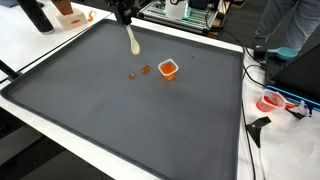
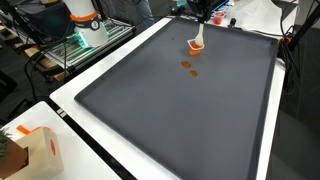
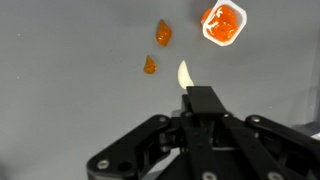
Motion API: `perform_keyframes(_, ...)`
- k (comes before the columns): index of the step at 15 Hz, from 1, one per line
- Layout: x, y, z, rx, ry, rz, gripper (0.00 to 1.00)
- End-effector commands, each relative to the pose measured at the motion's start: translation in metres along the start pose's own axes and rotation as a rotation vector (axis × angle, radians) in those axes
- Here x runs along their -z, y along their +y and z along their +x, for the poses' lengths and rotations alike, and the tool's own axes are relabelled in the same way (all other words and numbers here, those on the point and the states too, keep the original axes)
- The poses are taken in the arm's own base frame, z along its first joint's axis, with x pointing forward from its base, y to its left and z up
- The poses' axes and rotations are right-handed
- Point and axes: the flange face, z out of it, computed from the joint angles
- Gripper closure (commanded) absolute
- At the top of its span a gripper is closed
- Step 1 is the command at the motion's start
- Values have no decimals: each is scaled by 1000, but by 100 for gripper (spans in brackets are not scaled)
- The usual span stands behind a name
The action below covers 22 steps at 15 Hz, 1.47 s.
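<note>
My gripper (image 1: 124, 15) hangs above the far part of a dark grey mat (image 1: 100, 110) and is shut on a cream spoon (image 1: 132, 42) that points down, its tip well above the mat. In the wrist view the spoon's tip (image 3: 184, 74) sticks out past the shut fingers (image 3: 203, 100). A small orange cup (image 3: 223, 22) stands upright a short way from the tip. Two orange pieces (image 3: 163, 33) (image 3: 150, 65) lie on the mat beside it. In the exterior views the cup (image 1: 168, 69) (image 2: 196, 46) and the pieces (image 1: 145, 70) (image 2: 186, 64) show near the spoon (image 2: 198, 34).
The mat lies on a white table (image 1: 60, 150). A cardboard box (image 2: 30, 150) stands at one corner. A wire rack with gear (image 2: 75, 45) and cables stand beside the table. A person (image 1: 290, 30) and red items (image 1: 272, 101) are at one side.
</note>
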Motion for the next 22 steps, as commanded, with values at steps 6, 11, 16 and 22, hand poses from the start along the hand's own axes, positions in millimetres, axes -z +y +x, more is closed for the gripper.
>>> perform_keyframes(6,5,-10,-1,4,-15,-15,88)
perform_keyframes(11,-7,-38,-11,-70,-29,-292,97)
perform_keyframes(16,-25,-85,-29,-111,-42,-544,97)
perform_keyframes(22,-66,-129,-38,-100,-50,-756,97)
